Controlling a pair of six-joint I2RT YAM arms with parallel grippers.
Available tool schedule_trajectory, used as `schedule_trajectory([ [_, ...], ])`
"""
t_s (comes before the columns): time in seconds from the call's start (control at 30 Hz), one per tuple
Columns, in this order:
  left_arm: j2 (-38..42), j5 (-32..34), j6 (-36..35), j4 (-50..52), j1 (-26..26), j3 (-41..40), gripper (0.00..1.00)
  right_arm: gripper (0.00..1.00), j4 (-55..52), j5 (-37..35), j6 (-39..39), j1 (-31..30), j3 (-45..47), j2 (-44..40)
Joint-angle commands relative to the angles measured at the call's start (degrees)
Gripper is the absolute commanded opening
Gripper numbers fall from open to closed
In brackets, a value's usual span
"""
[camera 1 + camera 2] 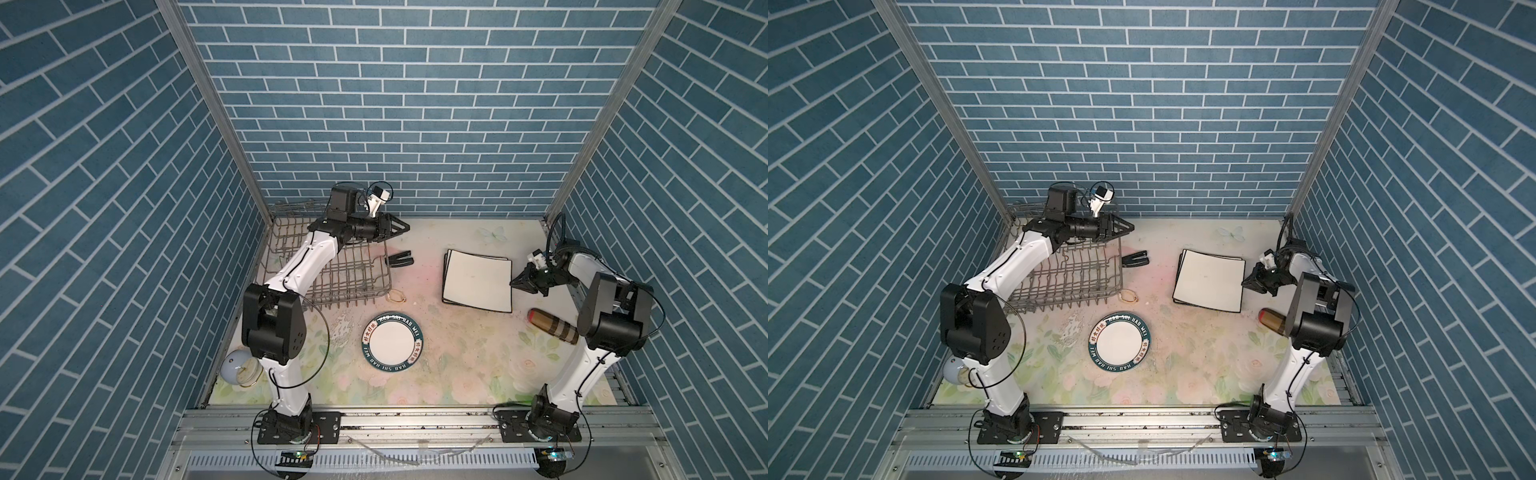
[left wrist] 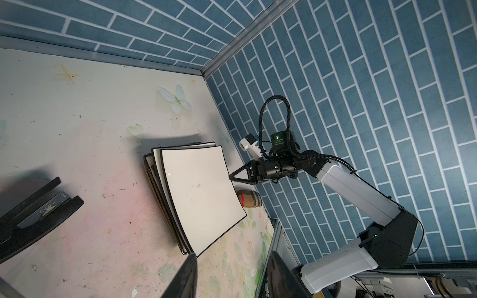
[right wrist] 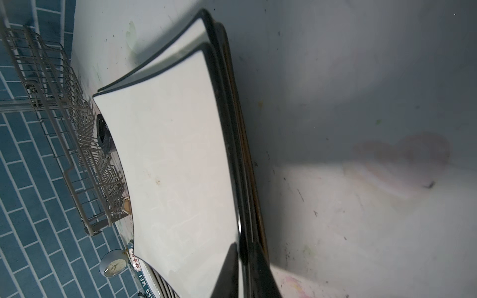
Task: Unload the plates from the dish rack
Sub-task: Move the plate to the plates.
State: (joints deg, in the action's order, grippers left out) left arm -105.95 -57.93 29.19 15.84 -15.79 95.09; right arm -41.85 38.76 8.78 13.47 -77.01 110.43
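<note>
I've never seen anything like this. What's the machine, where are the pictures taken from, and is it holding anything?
Two robot arms, each ending in a two-fingered gripper, work at a table. Two pictures look down from overhead; two come from cameras on the arms' wrists. On the table: a wire dish rack, a round plate, a stack of square plates, a striped brown cylinder. The left gripper is open, empty, near the rack. The right gripper looks shut at the stack's edge; whether it pinches a rim is unclear.

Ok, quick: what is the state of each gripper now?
Left gripper: jaws open, empty.
Right gripper: jaws closed at the top square plate edge; grip cannot be told.
</note>
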Motion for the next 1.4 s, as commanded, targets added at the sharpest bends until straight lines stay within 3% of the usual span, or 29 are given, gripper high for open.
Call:
schedule_trajectory([
  [0.0, 1.36, 0.05, -1.33, 0.62, 0.50, 0.78, 0.46, 0.13, -0.67, -0.34, -0.07, -0.55, -3.11, 1.82],
  [0.53, 1.19, 1.33, -4.55, 4.73, 0.84, 1.79, 0.46, 0.06, -1.48, -0.88, 0.23, -2.06, -7.40, 5.38],
  [0.73, 1.72, 4.90, -10.87, 12.63, 1.42, 3.87, 0.47, 0.09, -2.49, -2.25, -0.42, -2.11, -7.87, 4.75],
  [1.1, 9.47, 19.30, -21.18, 21.21, 6.52, 3.01, 0.64, 0.29, -4.64, -9.89, -2.50, -2.05, -7.54, -3.46],
  [1.37, 26.19, 38.05, -23.04, 10.45, 14.99, -15.03, 0.83, 0.51, 0.60, -14.82, -4.77, -2.42, -3.48, -16.59],
])
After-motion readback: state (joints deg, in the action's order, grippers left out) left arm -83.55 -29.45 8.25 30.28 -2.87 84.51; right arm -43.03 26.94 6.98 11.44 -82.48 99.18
